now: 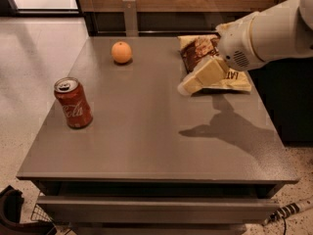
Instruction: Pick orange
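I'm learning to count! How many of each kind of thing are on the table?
Fruit: 1, the orange
Cans: 1, the red soda can
Snack bags: 1, the chip bag
Total: 3
The claw hovers over the table beside the chip bag.
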